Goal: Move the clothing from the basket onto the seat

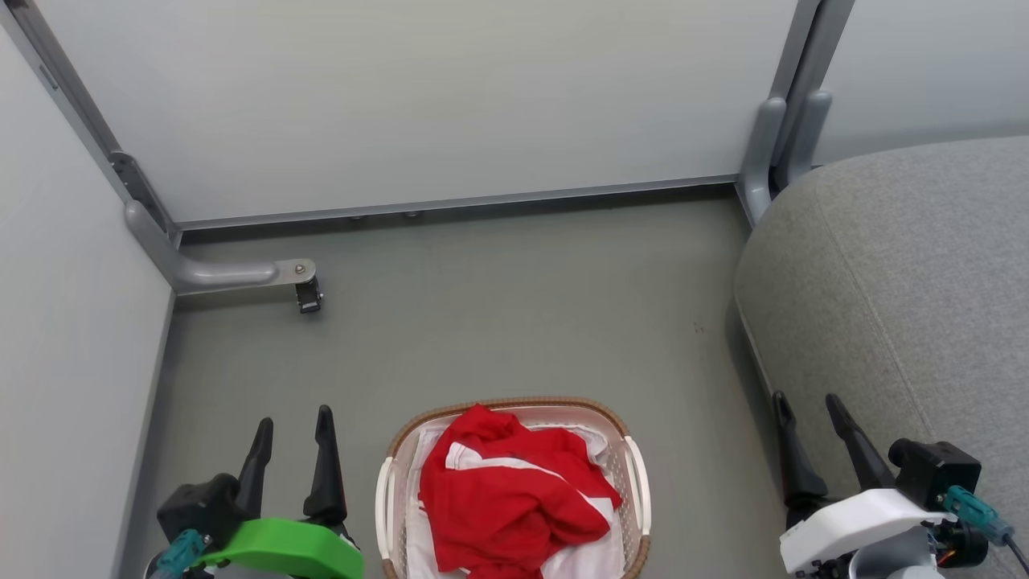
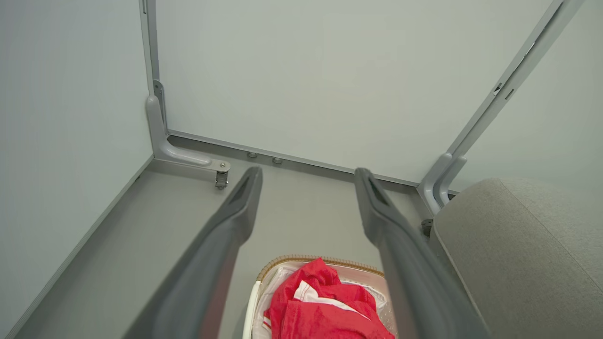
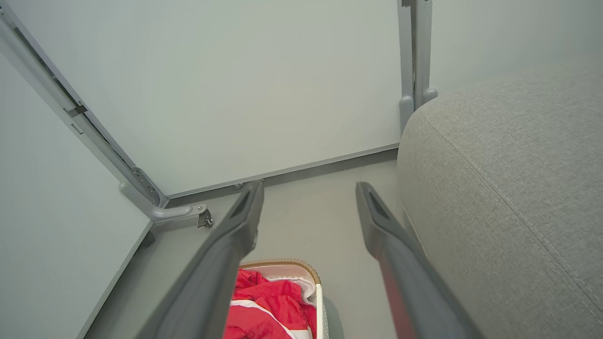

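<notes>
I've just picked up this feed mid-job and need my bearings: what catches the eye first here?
The bright red clothing heaped in the basket, low in the centre of the head view, stands out at once. To its right rises the big grey seat, bare where it shows. The left gripper and right gripper flank the basket, both open and empty.

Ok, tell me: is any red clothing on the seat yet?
No, the clothing lies heaped in the basket, and the visible part of the seat carries nothing.
</notes>
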`<state>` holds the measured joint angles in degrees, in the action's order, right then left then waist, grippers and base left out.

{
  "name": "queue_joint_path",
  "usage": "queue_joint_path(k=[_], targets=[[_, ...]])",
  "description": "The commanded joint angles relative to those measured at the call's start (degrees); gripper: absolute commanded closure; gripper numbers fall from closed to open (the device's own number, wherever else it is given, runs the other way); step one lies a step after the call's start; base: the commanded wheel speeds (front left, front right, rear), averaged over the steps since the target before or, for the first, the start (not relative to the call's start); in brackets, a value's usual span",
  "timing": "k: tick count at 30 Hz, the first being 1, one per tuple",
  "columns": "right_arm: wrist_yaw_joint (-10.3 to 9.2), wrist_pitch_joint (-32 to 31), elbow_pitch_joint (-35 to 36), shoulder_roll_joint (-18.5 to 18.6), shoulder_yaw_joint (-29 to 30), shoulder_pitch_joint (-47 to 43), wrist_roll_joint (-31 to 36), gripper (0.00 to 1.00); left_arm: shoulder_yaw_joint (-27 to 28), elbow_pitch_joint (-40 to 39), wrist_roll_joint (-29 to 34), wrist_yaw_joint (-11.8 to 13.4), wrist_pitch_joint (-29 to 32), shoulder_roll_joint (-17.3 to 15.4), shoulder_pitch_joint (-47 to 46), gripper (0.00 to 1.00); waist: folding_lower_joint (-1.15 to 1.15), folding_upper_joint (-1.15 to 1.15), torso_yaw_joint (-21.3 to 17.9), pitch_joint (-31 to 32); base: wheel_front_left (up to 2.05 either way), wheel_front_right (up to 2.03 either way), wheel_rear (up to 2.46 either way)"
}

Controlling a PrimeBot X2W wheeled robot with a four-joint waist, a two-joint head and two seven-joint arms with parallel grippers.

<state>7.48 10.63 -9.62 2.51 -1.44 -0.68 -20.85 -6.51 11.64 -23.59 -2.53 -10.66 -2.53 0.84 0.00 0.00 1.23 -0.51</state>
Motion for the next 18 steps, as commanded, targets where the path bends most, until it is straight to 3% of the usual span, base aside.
queue_joint_path(k=[1, 18], targets=[[0.02, 0.5, 0.5, 0.3, -0.1, -0.6, 1.6, 0.0, -0.3, 0.0, 1.6, -0.2, -0.5, -0.4, 0.6, 0.0, 0.0, 0.0, 0.1, 0.0, 0.0, 0.0, 0.0], [0.01, 2.6, 1.4, 0.4, -1.2, -1.6, 9.5, 0.0, -1.6, 1.4, 7.4, 0.2, -2.5, -0.4, 1.6, 0.0, 0.0, 0.0, 0.3, 0.3, 0.0, 0.0, 0.0]])
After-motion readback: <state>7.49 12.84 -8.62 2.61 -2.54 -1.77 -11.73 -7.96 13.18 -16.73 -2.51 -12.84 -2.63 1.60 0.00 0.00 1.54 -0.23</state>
